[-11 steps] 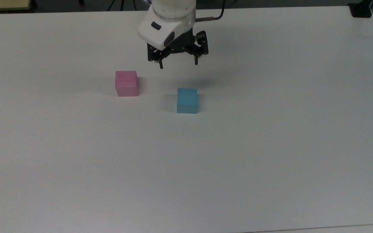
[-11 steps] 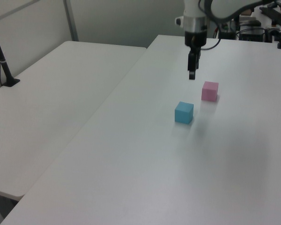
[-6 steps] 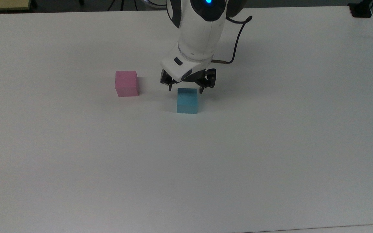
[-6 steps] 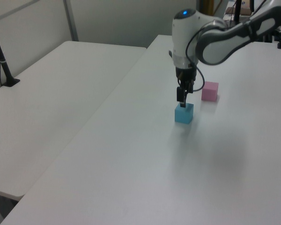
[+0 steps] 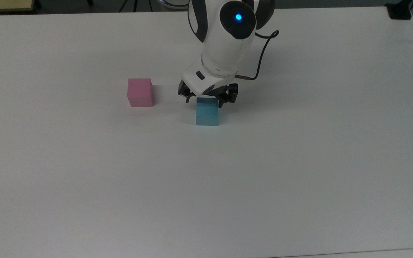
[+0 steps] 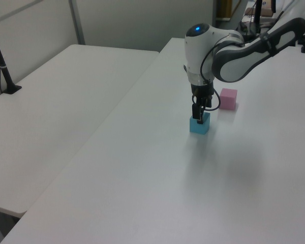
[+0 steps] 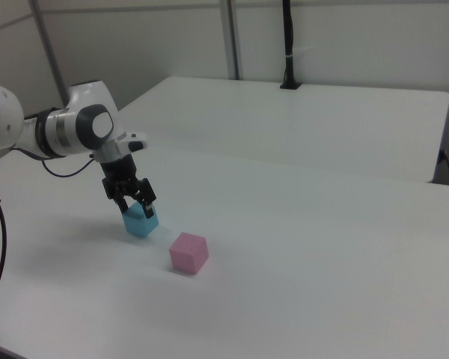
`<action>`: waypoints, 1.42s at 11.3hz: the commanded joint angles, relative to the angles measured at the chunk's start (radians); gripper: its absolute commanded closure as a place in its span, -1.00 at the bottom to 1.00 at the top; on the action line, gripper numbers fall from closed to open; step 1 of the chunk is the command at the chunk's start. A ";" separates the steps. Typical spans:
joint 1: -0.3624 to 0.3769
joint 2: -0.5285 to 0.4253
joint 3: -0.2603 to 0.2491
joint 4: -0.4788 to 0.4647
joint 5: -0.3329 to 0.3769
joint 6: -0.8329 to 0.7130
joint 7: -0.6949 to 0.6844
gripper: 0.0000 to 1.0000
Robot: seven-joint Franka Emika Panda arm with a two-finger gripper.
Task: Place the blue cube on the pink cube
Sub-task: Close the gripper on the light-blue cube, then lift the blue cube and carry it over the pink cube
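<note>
The blue cube (image 5: pixel 207 111) sits flat on the white tabletop (image 5: pixel 228 186), and I have the jaws (image 5: pixel 206 101) right at its top. They are open, with one finger on each side of the cube. In the right view the jaws (image 7: pixel 135 206) straddle the blue cube (image 7: pixel 140 221) but I can't tell if they touch it yet. In the left view the jaws (image 6: pixel 199 119) look low over the blue cube (image 6: pixel 200 124).

I think this cube will be easy to hold. It looks small and light, with flat, plain sides. The faces look dull, not shiny, so I don't think it will slip much. It looks hard enough to squeeze a little without harm, but I can't be sure what it is made of. The best place to hold it is on two sides that face away from each other, about halfway down. If I grab only the top edge, it could tip or pop out.

The pink cube (image 5: pixel 140 92) stands apart from it, to the top view's left of the blue cube, with bare tabletop between them. In the left view the pink cube (image 6: pixel 227 99) is farther back. It looks about the same size, so I must set the blue one down straight and in the middle, or it may slide off.
</note>
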 commanded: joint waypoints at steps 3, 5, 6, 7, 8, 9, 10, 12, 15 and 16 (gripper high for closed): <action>-0.002 0.016 0.019 -0.026 -0.032 0.080 0.104 -0.56; -0.008 0.010 0.021 -0.017 -0.016 0.075 0.142 -0.15; -0.010 -0.010 0.023 -0.017 -0.016 0.068 0.170 -0.11; -0.022 -0.043 0.023 -0.019 -0.016 0.055 0.163 -0.11; -0.037 -0.074 0.023 -0.017 -0.016 0.011 0.144 -0.11; -0.051 -0.105 0.023 -0.019 -0.015 -0.035 0.088 -0.11; -0.074 -0.140 0.023 -0.019 -0.013 -0.092 0.015 -0.10; -0.120 -0.197 0.021 -0.026 -0.010 -0.158 -0.125 -0.11; -0.222 -0.263 0.009 -0.092 0.023 -0.157 -0.339 -0.11; -0.246 -0.263 0.007 -0.121 0.020 -0.144 -0.369 -0.11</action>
